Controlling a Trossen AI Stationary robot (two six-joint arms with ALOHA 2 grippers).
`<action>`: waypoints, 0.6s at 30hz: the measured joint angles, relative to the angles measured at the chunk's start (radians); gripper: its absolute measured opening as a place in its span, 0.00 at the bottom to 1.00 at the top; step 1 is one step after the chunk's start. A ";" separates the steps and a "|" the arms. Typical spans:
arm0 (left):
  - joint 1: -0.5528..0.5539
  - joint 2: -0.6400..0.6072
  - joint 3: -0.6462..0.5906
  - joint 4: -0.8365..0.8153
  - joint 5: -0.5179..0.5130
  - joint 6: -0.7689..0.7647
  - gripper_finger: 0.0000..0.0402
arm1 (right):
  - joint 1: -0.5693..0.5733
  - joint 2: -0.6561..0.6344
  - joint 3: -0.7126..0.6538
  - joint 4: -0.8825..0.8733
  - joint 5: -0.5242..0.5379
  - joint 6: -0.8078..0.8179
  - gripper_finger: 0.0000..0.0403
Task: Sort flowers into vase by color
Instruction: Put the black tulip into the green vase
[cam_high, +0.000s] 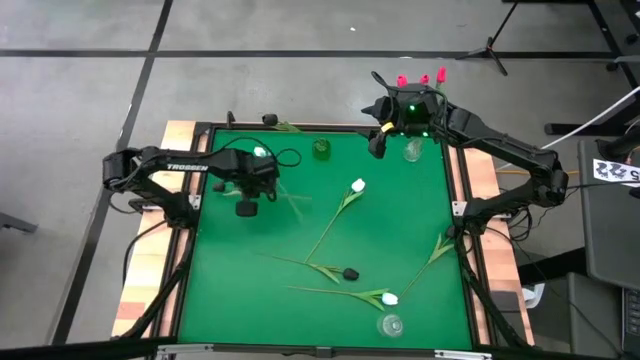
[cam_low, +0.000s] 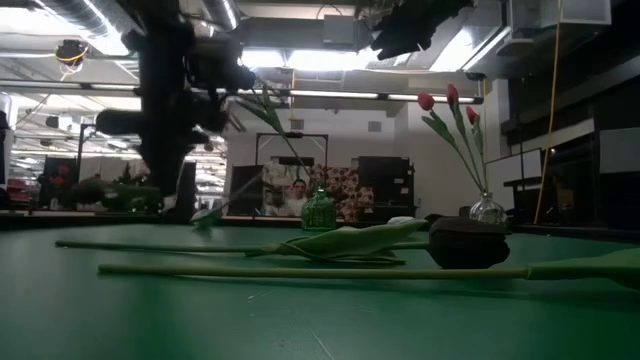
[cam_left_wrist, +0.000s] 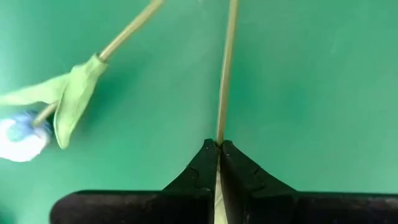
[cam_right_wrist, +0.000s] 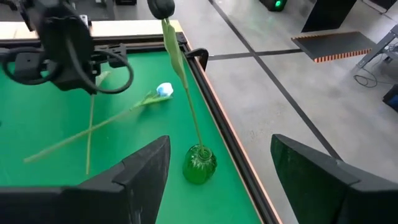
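**Left gripper pinches a stem, right gripper waits open near the red tulips**

The left gripper (cam_left_wrist: 219, 163) is over the left part of the green table (cam_high: 240, 290). Its two fingers are pressed together on a thin tulip stem (cam_left_wrist: 226, 68); the head of this flower is cut off in the left wrist view, so its colour cannot be told. Beside the stem lies a white tulip (cam_left_wrist: 22, 135), a little blurred.

The right gripper (cam_right_wrist: 214, 180) hangs at the far right corner with its fingers wide apart and nothing between them. Below it stands a green vase (cam_right_wrist: 199, 164) with one black tulip (cam_right_wrist: 162, 8) in it; the head is partly cut by the frame edge.

A clear vase (cam_low: 487, 209) at the far edge holds three red tulips (cam_low: 451, 96). A second clear vase (cam_high: 390, 324) stands at the near edge, and whether it holds anything is hard to see. On the table lie another white tulip (cam_high: 358, 186), a third white one (cam_high: 390, 298) and a black tulip (cam_high: 350, 272), one white head right beside the near vase.
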 joint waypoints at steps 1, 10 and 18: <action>-0.012 0.000 0.018 -0.015 -0.004 -0.002 0.01 | 0.000 -0.001 0.000 0.003 0.000 0.000 0.69; -0.132 -0.001 0.192 -0.140 -0.008 -0.012 0.01 | 0.000 -0.006 0.000 0.001 0.000 0.005 0.69; -0.207 -0.001 0.320 -0.245 -0.144 0.013 0.02 | 0.000 -0.007 0.000 0.009 -0.054 0.032 0.69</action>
